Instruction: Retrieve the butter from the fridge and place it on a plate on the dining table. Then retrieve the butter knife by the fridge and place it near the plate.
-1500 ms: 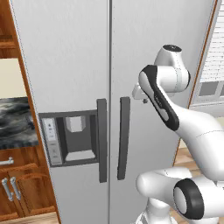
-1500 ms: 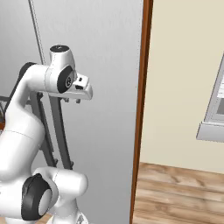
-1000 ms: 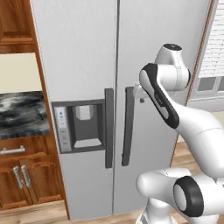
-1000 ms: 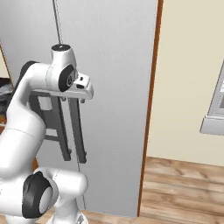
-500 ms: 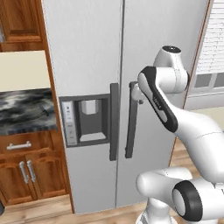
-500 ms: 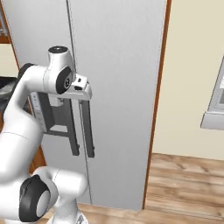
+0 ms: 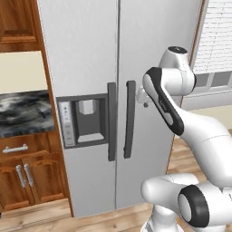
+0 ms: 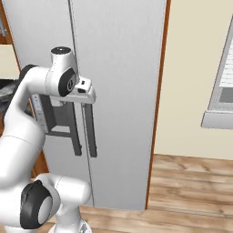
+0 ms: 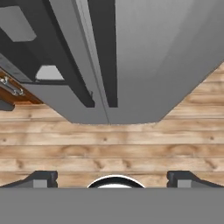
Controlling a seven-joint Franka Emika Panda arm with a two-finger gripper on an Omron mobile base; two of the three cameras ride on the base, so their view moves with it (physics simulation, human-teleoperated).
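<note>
The fridge (image 7: pixel 149 50) stands straight ahead, tall and light grey, with both doors shut. Two dark vertical handles (image 7: pixel 130 118) flank the centre seam, and a water dispenser panel (image 7: pixel 84 120) sits in the left door. My gripper (image 8: pixel 86 98) hangs in front of the right door at handle height, apart from it. In the hand view the gripper (image 9: pixel 112 179) points down at the wooden floor, its fingertips (image 9: pixel 40 178) spread wide and open with nothing between them. The butter is hidden behind the shut doors. The plate, dining table and butter knife are out of view.
A marbled counter (image 7: pixel 22 113) over wooden cabinet doors (image 7: pixel 27 176) adjoins the fridge's left side, with an upper wooden cabinet (image 7: pixel 18 22) above. A cream wall (image 8: pixel 191 68) and a window (image 7: pixel 217 45) lie to the right. Wooden floor (image 8: pixel 191 182) runs in front.
The whole scene has shifted as the base moved: more of the counter and cabinets left of the fridge has come into view. The arm keeps its pose, the gripper open.
</note>
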